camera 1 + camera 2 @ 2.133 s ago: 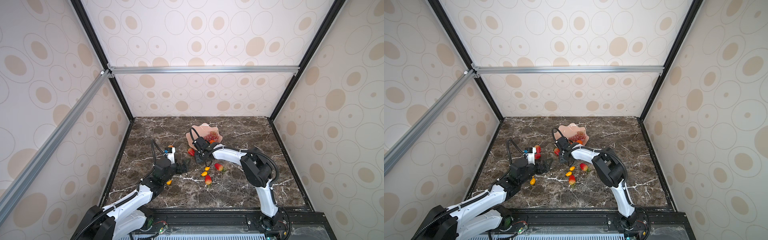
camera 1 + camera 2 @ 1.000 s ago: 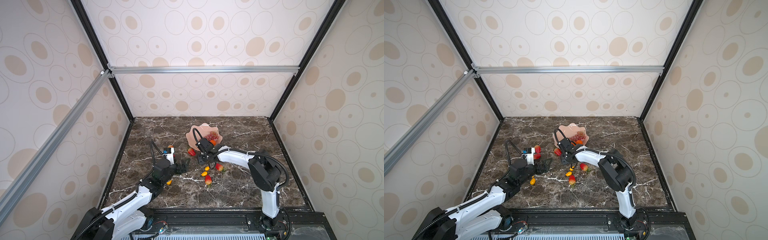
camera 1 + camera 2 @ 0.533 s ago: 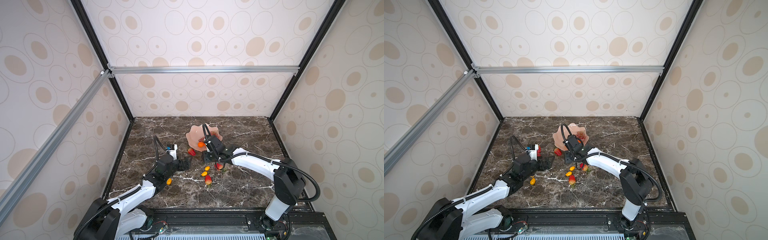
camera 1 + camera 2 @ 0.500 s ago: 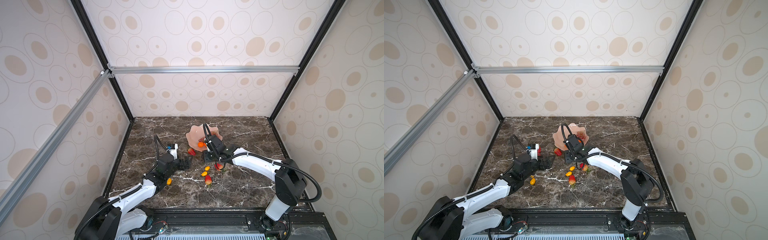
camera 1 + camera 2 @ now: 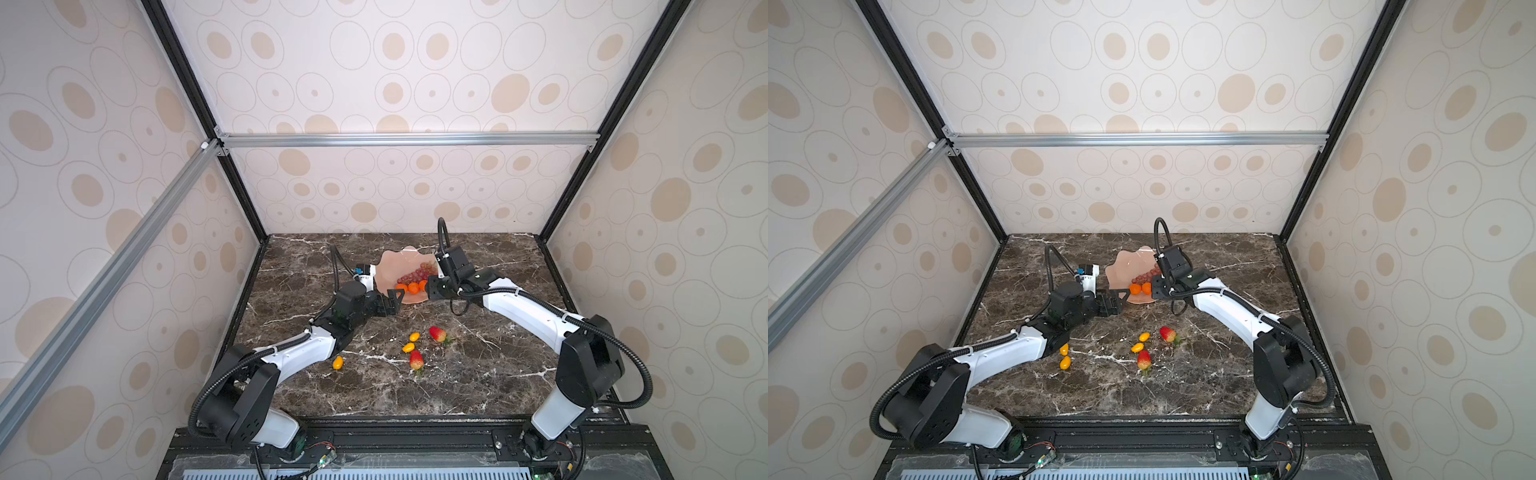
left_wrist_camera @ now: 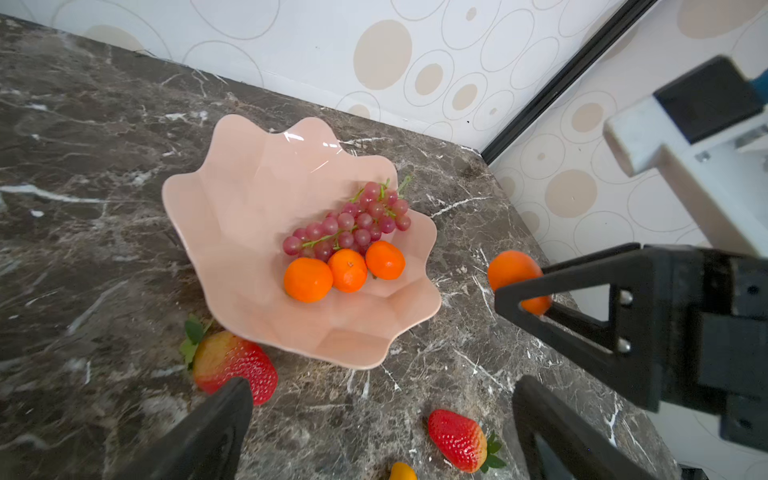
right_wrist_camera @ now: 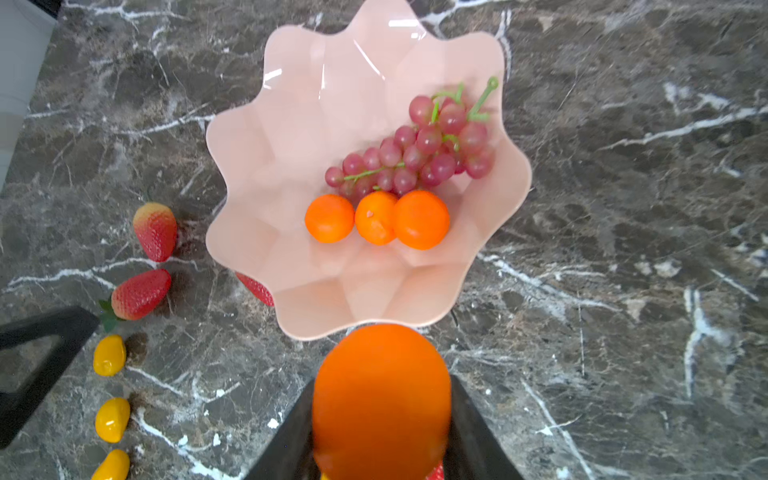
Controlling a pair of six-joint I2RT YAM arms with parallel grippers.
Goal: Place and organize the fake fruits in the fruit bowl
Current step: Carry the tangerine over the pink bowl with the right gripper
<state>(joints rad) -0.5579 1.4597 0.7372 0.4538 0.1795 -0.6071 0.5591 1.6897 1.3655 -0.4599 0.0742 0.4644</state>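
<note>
The pale pink fruit bowl (image 5: 388,266) (image 5: 1125,262) (image 6: 249,199) (image 7: 324,124) stands at the back middle of the table. In it lie a dark red grape bunch (image 6: 353,224) (image 7: 419,149) and three tangerines (image 6: 347,270) (image 7: 376,217). My right gripper (image 5: 430,286) (image 5: 1156,289) (image 7: 381,432) is shut on a fourth tangerine (image 7: 381,399) (image 6: 511,270), hanging at the bowl's near right rim. My left gripper (image 5: 395,297) (image 5: 1119,299) (image 6: 382,390) is open and empty, just short of the bowl's near left rim. A strawberry (image 6: 232,365) lies by one of its fingers.
Loose on the marble in front of the bowl are two strawberries (image 5: 436,333) (image 5: 416,359) and small yellow-orange fruits (image 5: 414,336) (image 5: 338,363). More strawberries (image 7: 156,230) (image 7: 139,293) lie beside the bowl, one (image 7: 255,289) half under its rim. Patterned walls enclose the table.
My right gripper has carried the tangerine up and to the right, to the bowl's rim, its elbow swinging right. My left gripper has reached forward toward the bowl, staying open.
</note>
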